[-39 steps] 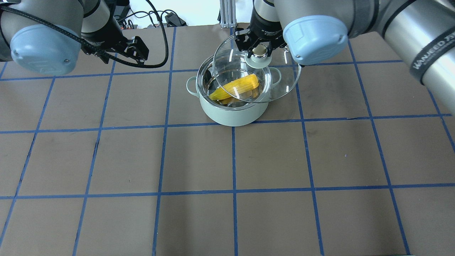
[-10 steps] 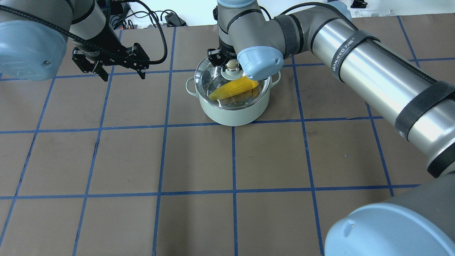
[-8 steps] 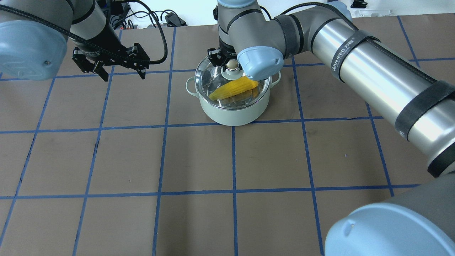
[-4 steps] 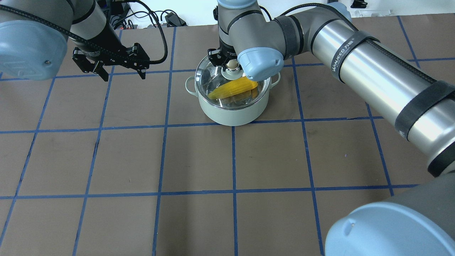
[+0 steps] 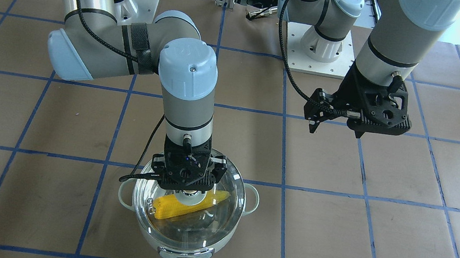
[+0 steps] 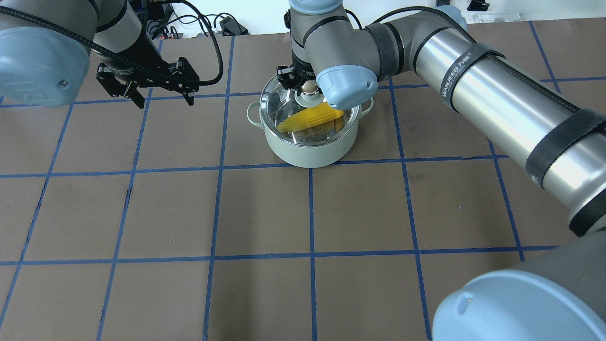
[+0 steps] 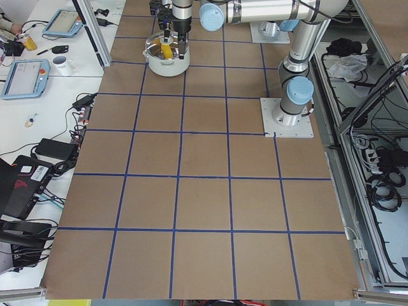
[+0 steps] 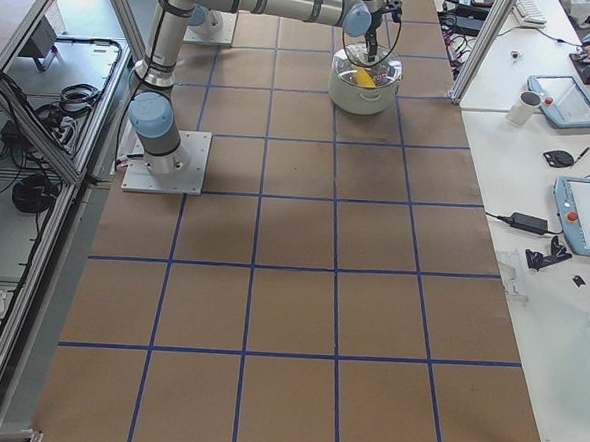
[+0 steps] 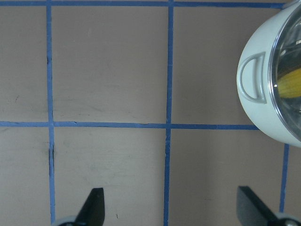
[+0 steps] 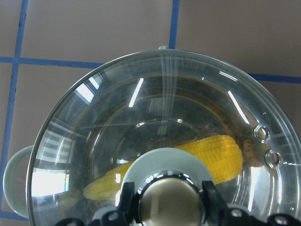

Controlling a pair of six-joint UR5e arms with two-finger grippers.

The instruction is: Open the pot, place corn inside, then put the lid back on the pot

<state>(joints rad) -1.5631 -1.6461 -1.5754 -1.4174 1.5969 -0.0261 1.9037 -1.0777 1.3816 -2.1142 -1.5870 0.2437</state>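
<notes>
The pale mint-green pot [image 6: 307, 152] stands on the table with the yellow corn [image 6: 310, 119] lying inside it. The clear glass lid [image 6: 283, 102] sits level on the pot's rim. My right gripper [image 6: 308, 87] is straight above it, its fingers closed against the beige ball knob, as the right wrist view [image 10: 168, 205] shows over the corn [image 10: 218, 155]. My left gripper [image 6: 164, 100] is open and empty, hovering over the table left of the pot. The left wrist view shows the pot's side handle [image 9: 251, 77] at its right edge.
Brown table [image 6: 303, 213] with a blue tape grid. Cables and a metal post lie past the far edge [image 6: 222, 23]. In the side views, tablets and mugs sit on side benches [image 8: 573, 98] beyond the table.
Earlier, my right gripper held the lid tilted above the pot; it then set it down on the rim. My left gripper moved a little back. Over the last second nothing visibly changed.
</notes>
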